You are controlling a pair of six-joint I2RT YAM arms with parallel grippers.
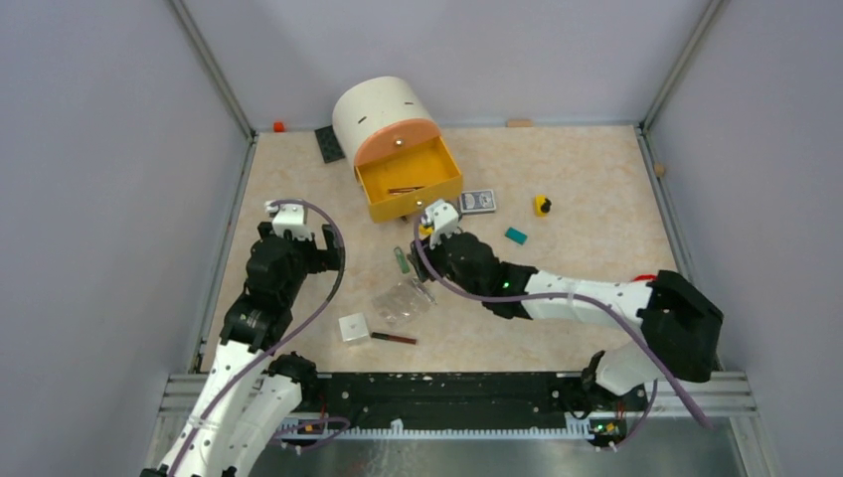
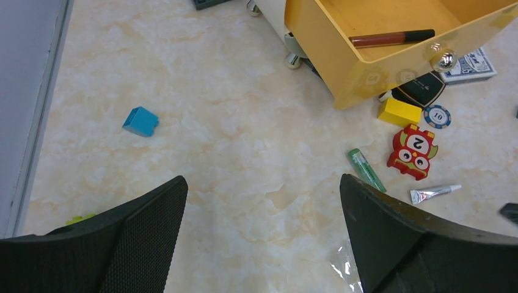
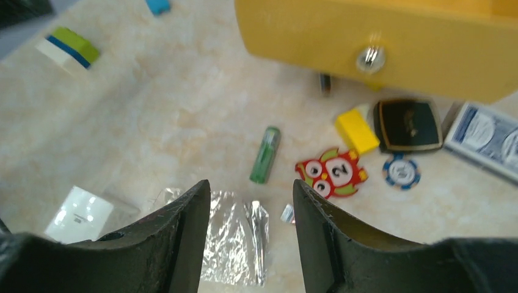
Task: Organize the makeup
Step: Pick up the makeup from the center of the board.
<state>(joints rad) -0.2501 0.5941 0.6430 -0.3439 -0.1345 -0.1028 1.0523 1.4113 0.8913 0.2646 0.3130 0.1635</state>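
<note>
**Operator:** Which step am I on?

**Spotter:** Partway through the sorting, I'd judge. The yellow drawer (image 1: 408, 179) stands pulled out with one dark-red pencil (image 2: 391, 38) lying inside. The rest of the makeup lies on the table in front of it.

**Operator:** And the arms?

**Spotter:** Your right gripper (image 3: 250, 192) hangs over the clear pouch (image 3: 229, 235), jaws moderately apart with nothing between them. Your left gripper (image 2: 262, 183) is spread wide and empty, off to the left, well apart from the pieces.

**Operator:** What's closest?

**Spotter:** The pouch, directly under your right fingers. The black compact (image 3: 408, 124) sits just in front of the drawer, beside a yellow block (image 3: 357, 130). The green pencil (image 3: 265, 155) lies between pouch and drawer. The silver tube (image 2: 435, 193) is just beside the owl toy (image 2: 413, 151).

**Operator:** Next move?

**Spotter:** You look lined up for the green pencil, since it lies ahead of your fingertips. You'd ease forward, come down, and close narrow across it, keeping clear of the owl. Then you'd need to lift above the drawer's front wall before releasing.
</note>
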